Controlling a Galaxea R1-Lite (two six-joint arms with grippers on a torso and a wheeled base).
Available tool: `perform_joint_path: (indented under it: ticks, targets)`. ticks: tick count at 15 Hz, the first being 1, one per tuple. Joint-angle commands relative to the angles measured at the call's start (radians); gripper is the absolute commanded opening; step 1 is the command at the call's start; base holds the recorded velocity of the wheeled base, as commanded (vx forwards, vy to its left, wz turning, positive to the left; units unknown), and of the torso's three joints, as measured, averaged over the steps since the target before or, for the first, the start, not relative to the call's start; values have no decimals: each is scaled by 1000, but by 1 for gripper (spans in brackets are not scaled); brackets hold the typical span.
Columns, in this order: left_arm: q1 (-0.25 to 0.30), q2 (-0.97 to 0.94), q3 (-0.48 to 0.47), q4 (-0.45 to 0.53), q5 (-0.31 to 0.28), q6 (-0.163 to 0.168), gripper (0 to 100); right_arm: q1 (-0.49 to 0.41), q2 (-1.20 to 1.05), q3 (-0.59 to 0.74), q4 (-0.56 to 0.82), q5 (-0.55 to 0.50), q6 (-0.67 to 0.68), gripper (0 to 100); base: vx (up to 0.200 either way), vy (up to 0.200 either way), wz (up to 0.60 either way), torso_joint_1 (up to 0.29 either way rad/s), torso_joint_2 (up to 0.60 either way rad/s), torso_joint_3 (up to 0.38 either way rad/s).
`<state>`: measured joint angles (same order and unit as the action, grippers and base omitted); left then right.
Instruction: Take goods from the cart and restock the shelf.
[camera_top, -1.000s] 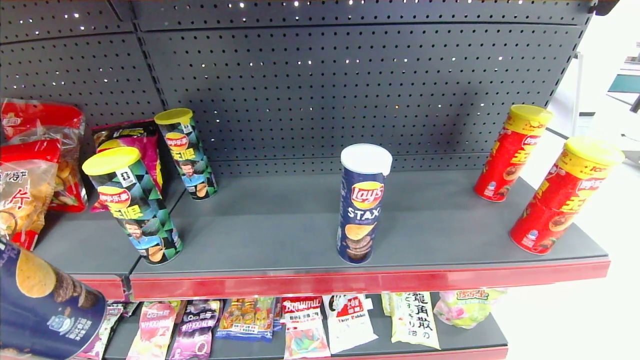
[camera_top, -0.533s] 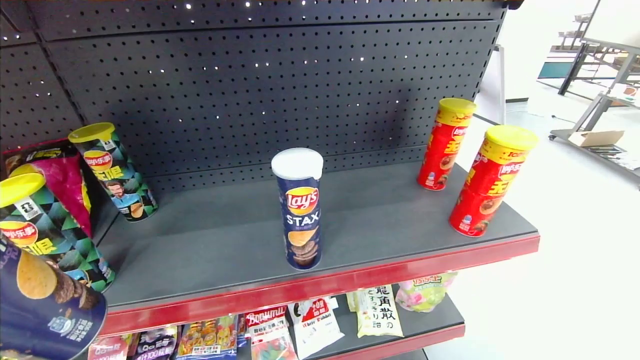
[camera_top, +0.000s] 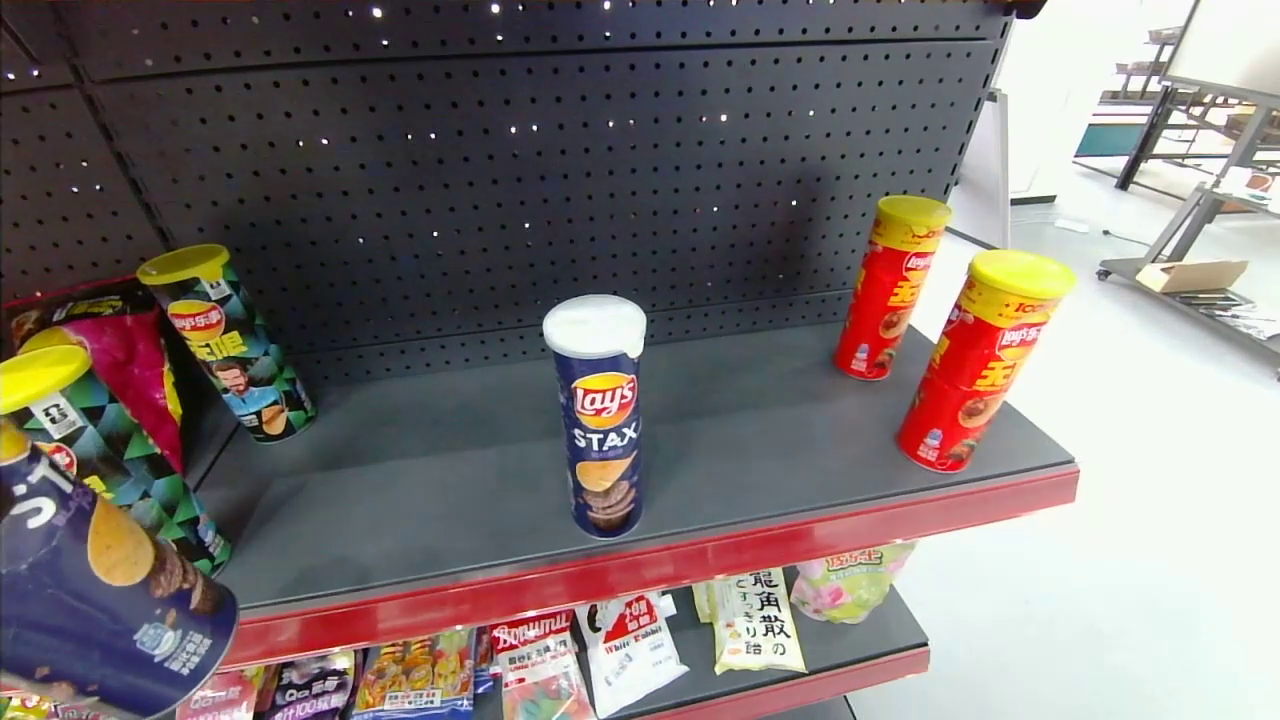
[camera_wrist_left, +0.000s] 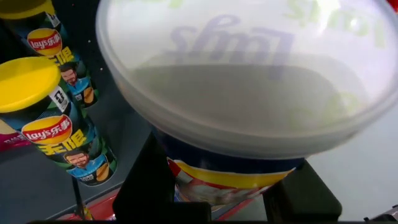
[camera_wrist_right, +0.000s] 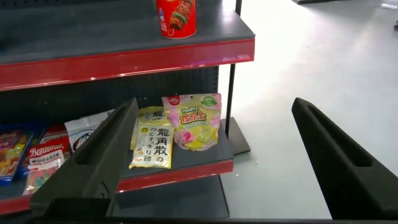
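Near the right end of the shelf (camera_top: 760, 440) I see a red can (camera_top: 893, 288) upright at the back and a second red can (camera_top: 980, 360) by the front edge, both yellow-lidded. Toward the left end stand a teal-patterned can (camera_top: 228, 345) and a nearer teal-patterned can (camera_top: 100, 460), with a pink bag (camera_top: 130, 380) just beside them. On the lower shelf (camera_top: 880, 640), a pale green pouch (camera_top: 850, 580) lies at the right end beside a yellow packet (camera_top: 765, 620). Off to my right, a cardboard box (camera_top: 1195, 275) rests on a metal-framed stand (camera_top: 1200, 200).

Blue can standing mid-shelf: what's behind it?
Behind the blue can lie bare shelf and the perforated back panel. The patch of shelf right behind the can is covered by it.
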<state>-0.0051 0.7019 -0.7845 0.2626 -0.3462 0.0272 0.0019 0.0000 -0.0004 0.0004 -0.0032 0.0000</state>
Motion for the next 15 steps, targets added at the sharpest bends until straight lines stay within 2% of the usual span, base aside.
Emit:
perform_joint_path:
  ticks: [1, 10, 11, 12, 15]
  targets:
    - [-6, 79, -7, -5, -27, 5, 0, 1, 2, 0, 0, 0, 0, 100, 0, 0, 0, 0, 0, 0]
    - [-65, 105, 17, -2, -20, 8, 0, 0, 2, 0, 0, 0, 0, 100, 0, 0, 0, 0, 0, 0]
    - [-72, 122, 24, -6, -20, 19, 0, 0, 2, 0, 0, 0, 0, 100, 0, 0, 0, 0, 0, 0]
    - [-79, 137, 36, -16, -16, 34, 0, 1, 2, 0, 0, 0, 0, 100, 0, 0, 0, 0, 0, 0]
    - [-79, 151, 96, -100, -17, 36, 0, 1, 2, 0, 0, 0, 0, 100, 0, 0, 0, 0, 0, 0]
